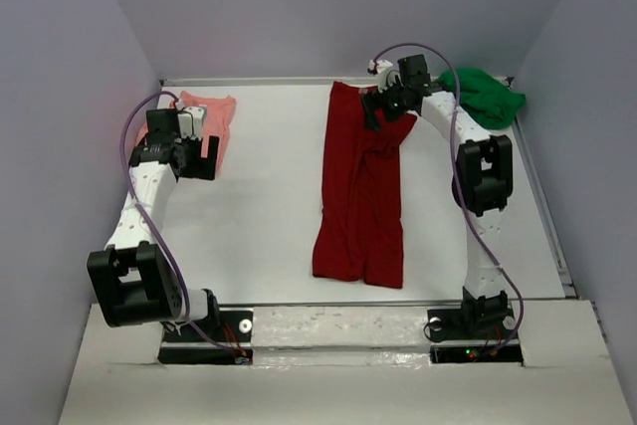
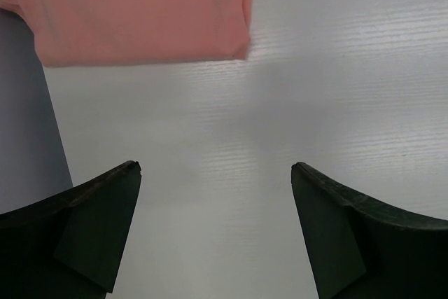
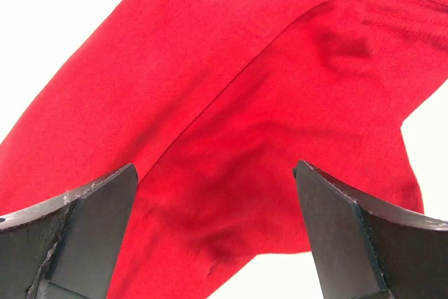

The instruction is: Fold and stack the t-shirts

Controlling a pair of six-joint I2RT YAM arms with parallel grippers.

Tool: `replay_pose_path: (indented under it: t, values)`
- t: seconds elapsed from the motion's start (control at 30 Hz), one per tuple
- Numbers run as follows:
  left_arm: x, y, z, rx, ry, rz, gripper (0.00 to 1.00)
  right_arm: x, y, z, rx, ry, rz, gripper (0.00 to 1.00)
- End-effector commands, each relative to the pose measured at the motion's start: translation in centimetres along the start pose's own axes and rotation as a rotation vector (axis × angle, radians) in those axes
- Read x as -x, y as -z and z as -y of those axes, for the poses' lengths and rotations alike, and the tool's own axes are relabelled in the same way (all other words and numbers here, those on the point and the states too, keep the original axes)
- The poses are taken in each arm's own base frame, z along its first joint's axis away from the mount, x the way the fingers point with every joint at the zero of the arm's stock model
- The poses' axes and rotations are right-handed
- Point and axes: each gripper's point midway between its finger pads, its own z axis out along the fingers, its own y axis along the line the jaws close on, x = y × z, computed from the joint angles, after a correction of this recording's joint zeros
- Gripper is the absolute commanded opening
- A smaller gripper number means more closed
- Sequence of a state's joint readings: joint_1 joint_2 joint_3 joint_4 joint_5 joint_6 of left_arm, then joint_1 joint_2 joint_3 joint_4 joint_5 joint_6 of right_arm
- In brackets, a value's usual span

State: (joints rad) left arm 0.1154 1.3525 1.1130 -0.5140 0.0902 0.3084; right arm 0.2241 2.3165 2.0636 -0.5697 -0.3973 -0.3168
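Note:
Three t-shirts lie on the white table. The dark red t-shirt [image 1: 360,196] is a long strip folded lengthwise in the middle. My right gripper [image 1: 376,109] hovers open over its far end; in the right wrist view the red cloth [image 3: 231,103] fills the space between the spread fingers, not pinched, gripper [image 3: 215,167]. The salmon pink t-shirt [image 1: 215,116] lies folded at the back left. My left gripper [image 1: 202,164] stands open just short of its near edge, over bare table, gripper [image 2: 215,169], pink cloth [image 2: 140,12]. The bright green t-shirt [image 1: 488,97] sits crumpled at the back right corner.
Lavender walls enclose the table on the left [image 1: 70,126], back and right. The left wall [image 2: 24,117] is close beside my left gripper. The right arm's elbow [image 1: 485,174] stands right of the red shirt.

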Motion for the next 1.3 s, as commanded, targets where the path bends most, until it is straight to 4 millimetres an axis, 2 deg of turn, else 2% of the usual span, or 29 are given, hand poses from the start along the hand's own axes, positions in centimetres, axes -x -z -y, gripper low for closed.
replay_pose_path:
  t: [0.0, 0.07, 0.13, 0.17, 0.2, 0.3, 0.6, 0.73, 0.77, 0.8, 1.0, 1.03, 1.13, 1.27]
  values:
    - [1.3, 1.1, -0.1, -0.002, 0.005, 0.063, 0.99, -0.3, 3.6, -1.9, -0.011, 0.111, -0.032, 1.0]
    - [1.2, 1.2, -0.2, -0.001, 0.005, 0.064, 0.99, -1.2, 3.8, -3.0, 0.012, 0.129, -0.061, 1.0]
    - [1.3, 1.4, -0.2, 0.004, 0.002, 0.079, 0.99, -3.5, 3.6, -4.4, 0.044, 0.147, -0.126, 1.0]
    - [1.2, 1.4, -0.2, 0.004, 0.003, 0.077, 0.99, -4.1, 3.6, -4.4, 0.041, 0.15, -0.141, 1.0]
    - [1.0, 1.6, -0.1, 0.004, 0.002, 0.082, 0.99, -5.5, 3.4, -4.4, 0.041, 0.153, -0.175, 1.0]
    - [0.8, 1.9, -0.1, 0.001, 0.003, 0.091, 0.99, -7.3, 2.7, -4.9, 0.058, 0.152, -0.216, 1.0]
    - [0.7, 2.1, 0.1, -0.005, -0.002, 0.092, 0.99, -9.8, 0.0, -4.3, 0.053, 0.154, -0.285, 1.0]
    - [0.6, 2.1, 0.0, -0.003, -0.002, 0.086, 0.99, -10.4, -1.6, -3.2, 0.026, 0.153, -0.312, 1.0]
    - [0.5, 2.2, -0.1, 0.003, 0.0, 0.086, 0.99, -11.3, -2.2, -3.1, 0.03, 0.145, -0.339, 1.0]
    - [0.5, 2.2, -0.2, 0.007, -0.001, 0.085, 0.99, -10.3, -2.4, -2.7, 0.02, 0.144, -0.326, 1.0]
    - [0.0, 2.2, -0.6, 0.027, 0.003, 0.074, 0.99, -8.9, -4.4, -1.1, -0.017, 0.133, -0.33, 1.0]
    - [-0.1, 2.0, -0.7, 0.027, 0.004, 0.071, 0.99, -8.0, -5.1, -0.5, -0.032, 0.138, -0.311, 1.0]
    - [0.0, 1.9, -0.8, 0.028, 0.009, 0.062, 0.99, -6.8, -6.1, 0.3, -0.048, 0.135, -0.299, 1.0]
    - [0.2, 1.8, -0.9, 0.025, 0.011, 0.059, 0.99, -6.1, -6.8, 1.5, -0.09, 0.149, -0.289, 1.0]
